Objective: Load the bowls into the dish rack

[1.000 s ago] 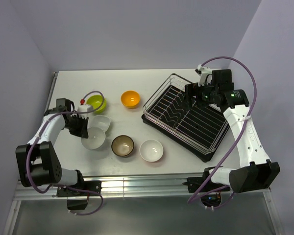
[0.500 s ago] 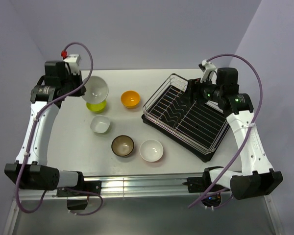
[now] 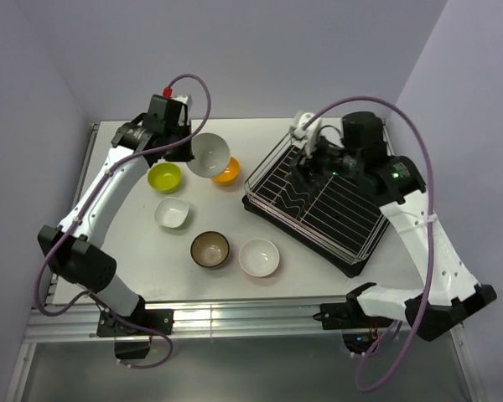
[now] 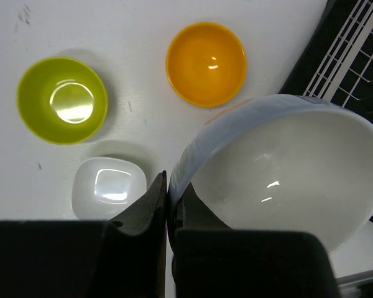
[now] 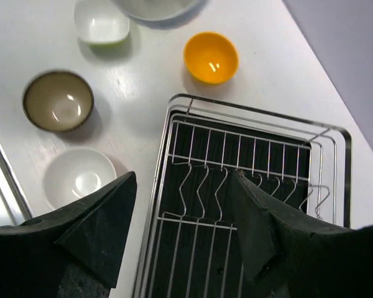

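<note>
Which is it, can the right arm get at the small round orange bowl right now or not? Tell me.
Probably yes, but tightly. The open right hand hangs over the end of the silver wire dish rack nearest the orange bowl; the left hand holds a white bowl just above and beside it.

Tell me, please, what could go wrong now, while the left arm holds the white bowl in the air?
1. The left gripper pinches the white bowl at only one spot of its rim, and the bowl is tilted. It may slip and fall on or near the orange bowl.
2. The right gripper hangs open over the dish rack. The bowl or the left arm might hit it on the way in.
</note>
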Tool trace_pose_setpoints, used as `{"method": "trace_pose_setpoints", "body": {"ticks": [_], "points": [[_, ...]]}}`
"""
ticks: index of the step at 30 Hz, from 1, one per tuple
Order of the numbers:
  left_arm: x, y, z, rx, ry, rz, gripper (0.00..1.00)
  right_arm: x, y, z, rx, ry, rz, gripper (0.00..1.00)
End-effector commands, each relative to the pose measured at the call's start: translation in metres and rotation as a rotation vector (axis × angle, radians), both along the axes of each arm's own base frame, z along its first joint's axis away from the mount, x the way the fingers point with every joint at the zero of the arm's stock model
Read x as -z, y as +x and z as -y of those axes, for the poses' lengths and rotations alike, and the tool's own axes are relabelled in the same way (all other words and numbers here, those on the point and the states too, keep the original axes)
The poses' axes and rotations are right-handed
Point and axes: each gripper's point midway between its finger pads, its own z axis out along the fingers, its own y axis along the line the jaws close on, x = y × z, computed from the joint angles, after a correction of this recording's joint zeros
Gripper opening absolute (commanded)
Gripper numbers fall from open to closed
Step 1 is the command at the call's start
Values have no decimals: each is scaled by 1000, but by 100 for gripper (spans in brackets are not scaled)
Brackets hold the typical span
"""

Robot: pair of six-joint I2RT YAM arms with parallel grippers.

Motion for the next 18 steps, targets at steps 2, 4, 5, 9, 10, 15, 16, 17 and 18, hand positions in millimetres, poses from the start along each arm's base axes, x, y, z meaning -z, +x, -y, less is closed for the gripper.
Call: {"method": "trace_pose_setpoints", "body": {"ticks": [2,4,5,9,10,15,16,17,18], "points": [[-24,10,22,-12,-96,29,0,21,9,-30,-116,-228,127,68],[-24,9,28,7,-96,30,0,24,5,-51,-177,-296,193,66],[-24,7,31,19,-100,24,0,29,6,-61,-198,-317,204,65],[-22,-4,44,81,-125,3,0,20,6,-100,-262,-321,300,65],[-24,-7,45,90,-131,3,0,19,6,-109,-269,-324,313,65],[-26,-21,52,145,-159,-10,0,9,13,-120,-242,-299,371,70],[-30,-22,51,145,-161,2,0,4,15,-120,-210,-275,366,70],[-31,-22,50,140,-160,10,0,1,18,-119,-177,-255,348,70],[-33,-23,48,139,-162,24,0,-6,17,-118,-151,-209,312,70]]}}
